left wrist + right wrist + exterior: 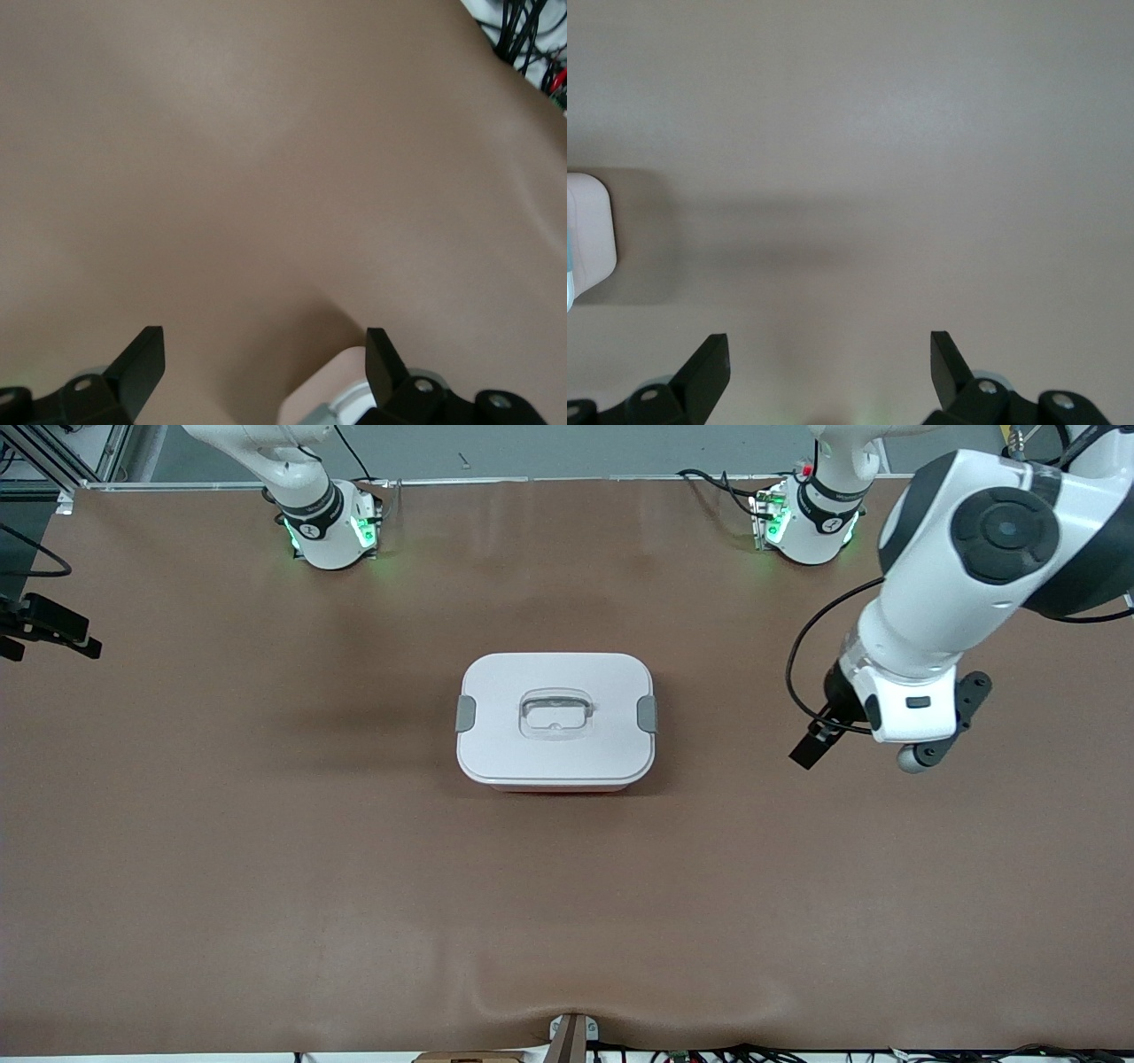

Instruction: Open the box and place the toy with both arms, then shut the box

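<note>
Dead centre of the front frame sits the box (556,722), lid (555,716) down flat, grey latches at both short ends, handle folded into its recess. No toy shows anywhere on the worktop (266,868), and whether one lies inside the box cannot be seen.

Over at the right of the frame the left tool (819,740) hangs above bare worktop toward the left arm's end, well apart from the box. Its wrist view shows the fingers (142,359) spread wide, nothing between them, a corner of the box (337,390) peeking in at the bottom edge.

The right arm shows its base at the upper left of the front frame and its fingers at the far left edge. The right tool (828,367), seen from its own wrist camera, is likewise released, fingers (948,359) apart, with a box corner (589,230) at the mid-left edge.

Hard call on the step: a shut box with both tools free fits a box waiting to be opened, and equally one closed again with the toy inside. Any next move hinges on that.
</note>
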Motion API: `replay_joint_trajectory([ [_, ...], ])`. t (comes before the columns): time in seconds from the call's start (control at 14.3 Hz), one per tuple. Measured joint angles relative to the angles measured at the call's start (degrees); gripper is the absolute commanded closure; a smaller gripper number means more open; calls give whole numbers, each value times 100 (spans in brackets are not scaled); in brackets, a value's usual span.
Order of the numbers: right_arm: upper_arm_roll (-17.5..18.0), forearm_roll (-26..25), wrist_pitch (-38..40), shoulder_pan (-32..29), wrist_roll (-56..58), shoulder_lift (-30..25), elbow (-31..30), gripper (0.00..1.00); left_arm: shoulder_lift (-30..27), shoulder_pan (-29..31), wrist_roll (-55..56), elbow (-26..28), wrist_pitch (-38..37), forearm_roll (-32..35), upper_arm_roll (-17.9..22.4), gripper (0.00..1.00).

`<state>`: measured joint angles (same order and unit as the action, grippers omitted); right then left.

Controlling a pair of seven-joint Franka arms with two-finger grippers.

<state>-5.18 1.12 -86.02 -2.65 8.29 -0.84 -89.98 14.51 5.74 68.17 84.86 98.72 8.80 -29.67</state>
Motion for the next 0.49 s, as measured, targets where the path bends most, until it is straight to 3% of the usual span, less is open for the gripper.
replay_joint_trajectory([
  [0.49, -20, 0, -6, -8, -202, 0, 0, 0, -47, 368, -1770, -235, -413, -61, -1, 0],
])
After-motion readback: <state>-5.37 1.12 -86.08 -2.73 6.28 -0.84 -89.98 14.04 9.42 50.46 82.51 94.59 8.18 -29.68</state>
